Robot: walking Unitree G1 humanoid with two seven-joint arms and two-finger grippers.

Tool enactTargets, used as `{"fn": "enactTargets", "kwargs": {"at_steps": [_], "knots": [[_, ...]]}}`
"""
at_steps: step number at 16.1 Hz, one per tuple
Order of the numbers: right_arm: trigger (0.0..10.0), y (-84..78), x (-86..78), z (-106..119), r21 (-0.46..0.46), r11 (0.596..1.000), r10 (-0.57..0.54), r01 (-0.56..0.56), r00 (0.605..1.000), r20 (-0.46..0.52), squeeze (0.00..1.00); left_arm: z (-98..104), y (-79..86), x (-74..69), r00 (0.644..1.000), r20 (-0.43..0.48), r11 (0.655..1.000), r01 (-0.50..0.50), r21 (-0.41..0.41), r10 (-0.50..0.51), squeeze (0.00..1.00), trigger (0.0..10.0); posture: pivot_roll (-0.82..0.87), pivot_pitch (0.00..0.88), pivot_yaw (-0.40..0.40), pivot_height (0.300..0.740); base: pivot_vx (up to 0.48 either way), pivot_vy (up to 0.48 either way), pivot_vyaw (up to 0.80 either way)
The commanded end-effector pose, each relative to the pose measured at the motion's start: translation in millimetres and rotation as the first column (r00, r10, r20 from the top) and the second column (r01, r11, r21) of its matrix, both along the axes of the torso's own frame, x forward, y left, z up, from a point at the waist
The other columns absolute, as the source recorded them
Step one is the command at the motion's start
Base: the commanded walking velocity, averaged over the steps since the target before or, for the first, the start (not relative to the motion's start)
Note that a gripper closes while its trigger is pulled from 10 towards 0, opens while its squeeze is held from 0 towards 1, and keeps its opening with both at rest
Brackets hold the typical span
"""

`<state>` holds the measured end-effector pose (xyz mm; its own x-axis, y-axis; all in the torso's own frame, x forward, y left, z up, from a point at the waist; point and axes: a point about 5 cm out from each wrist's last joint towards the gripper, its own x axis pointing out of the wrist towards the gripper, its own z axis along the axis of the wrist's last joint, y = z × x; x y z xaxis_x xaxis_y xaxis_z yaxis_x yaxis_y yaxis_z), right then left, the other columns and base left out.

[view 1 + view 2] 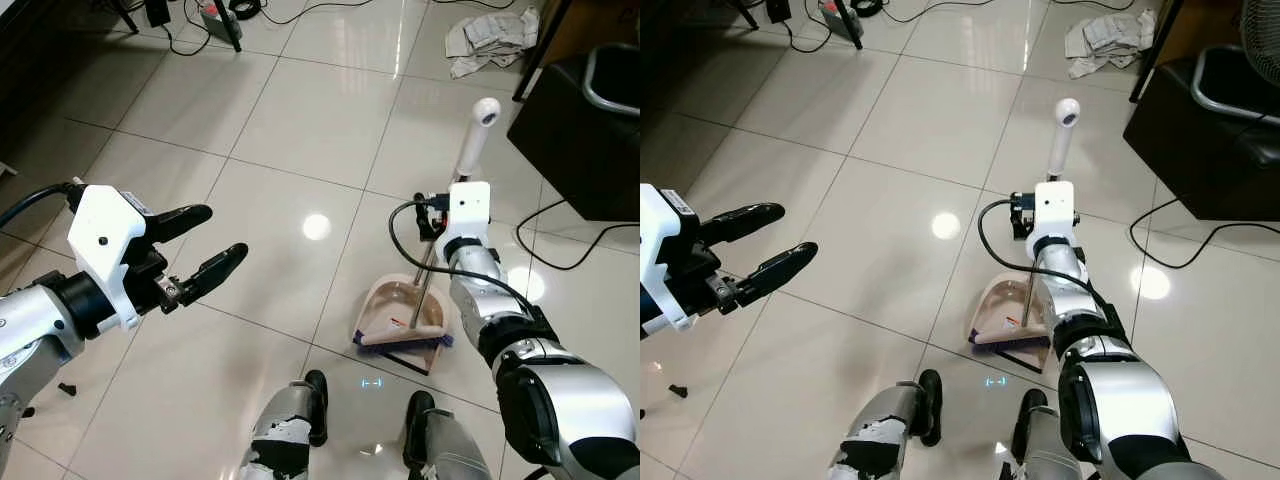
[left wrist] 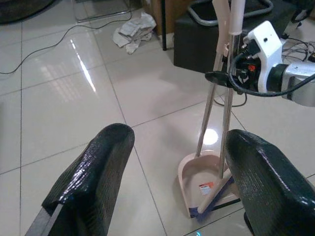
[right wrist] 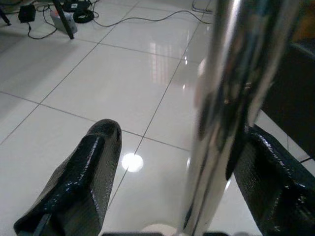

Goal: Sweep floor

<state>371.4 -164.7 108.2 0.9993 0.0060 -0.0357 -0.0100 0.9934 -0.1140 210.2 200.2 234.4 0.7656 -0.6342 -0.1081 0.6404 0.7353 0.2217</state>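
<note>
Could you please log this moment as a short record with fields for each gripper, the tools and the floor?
left gripper: open, raised over bare tile, apart from the tools
right gripper: fingers apart around the metal handles, one finger against them
dustpan: pink, on the floor before the robot's feet
broom: head lying across the dustpan's mouth, handle upright with a white grip
floor: glossy light tiles
crumpled paper: on the floor, far right
cables: trailing beside the black cabinet

You see a glossy cream tiled floor (image 1: pixel 300 120), a pale pink dustpan (image 1: pixel 400 305) holding a purple-bristled broom (image 1: pixel 405 338) with chrome pole and white grip, and black pincer fingers (image 1: pixel 215 265).
</note>
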Motion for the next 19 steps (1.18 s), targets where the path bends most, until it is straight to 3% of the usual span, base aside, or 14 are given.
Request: {"fn": "enactTargets", "kwargs": {"at_steps": [1, 19], "knots": [[0.0, 2.1, -7.0, -14.1, 0.008, 1.0, 0.001, 0.0, 0.999, -0.043, 0.0, 3.6, 2.2, -5.3, 1.0, -0.001, 1.0, -0.001, 0.014, 0.001, 0.0, 10.0, 0.49, 0.35, 0.177, 0.74, 0.0, 0.0, 0.0], [0.0, -7.5, -9.0, -15.2, 0.007, 0.999, -0.034, 0.035, 0.999, -0.037, 0.0, 3.1, -0.9, -6.7, 1.0, 0.005, 1.0, -0.001, 0.012, 0.001, 0.0, 10.0, 0.48, 0.343, 0.171, 0.74, 0.0, 0.0, 0.0]]}}
